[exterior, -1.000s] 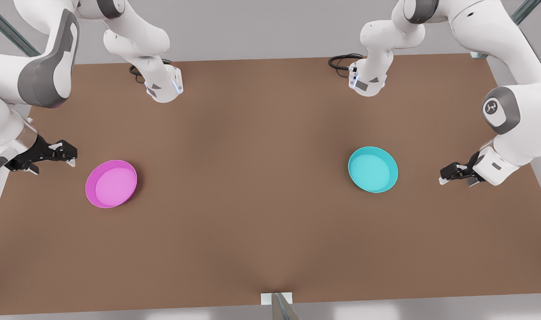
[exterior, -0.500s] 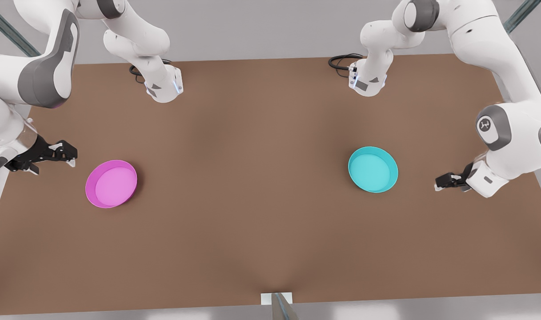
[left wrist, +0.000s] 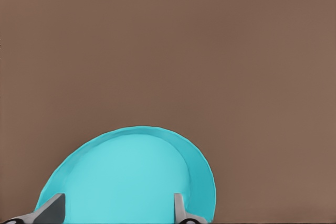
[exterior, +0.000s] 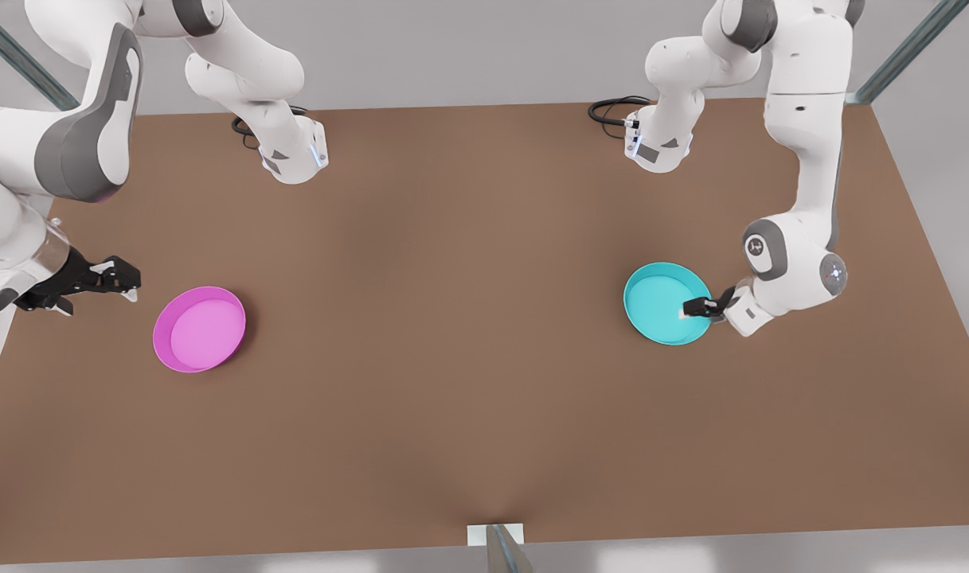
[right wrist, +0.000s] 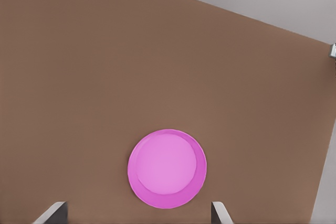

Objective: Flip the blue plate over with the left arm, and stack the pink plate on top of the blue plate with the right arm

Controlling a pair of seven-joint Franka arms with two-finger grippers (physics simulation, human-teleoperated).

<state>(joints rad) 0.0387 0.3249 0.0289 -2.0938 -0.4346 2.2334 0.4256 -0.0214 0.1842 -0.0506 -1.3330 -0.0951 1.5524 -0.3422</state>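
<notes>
Smooth matt turquoise plastic-looking plate (exterior: 663,306); smooth matt magenta plastic-looking plate (exterior: 199,329); flat matt brown tabletop (exterior: 468,334); glossy white arm casings (exterior: 806,151).

Bare brown table (exterior: 452,334) between pink plate (exterior: 200,329) and blue plate (exterior: 666,303) (well apart), nothing obstructing

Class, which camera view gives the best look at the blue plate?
The front view: the whole blue plate lies open side up, the left end effector at its rim. The left wrist view crops it; the right wrist view shows the pink plate.
</notes>
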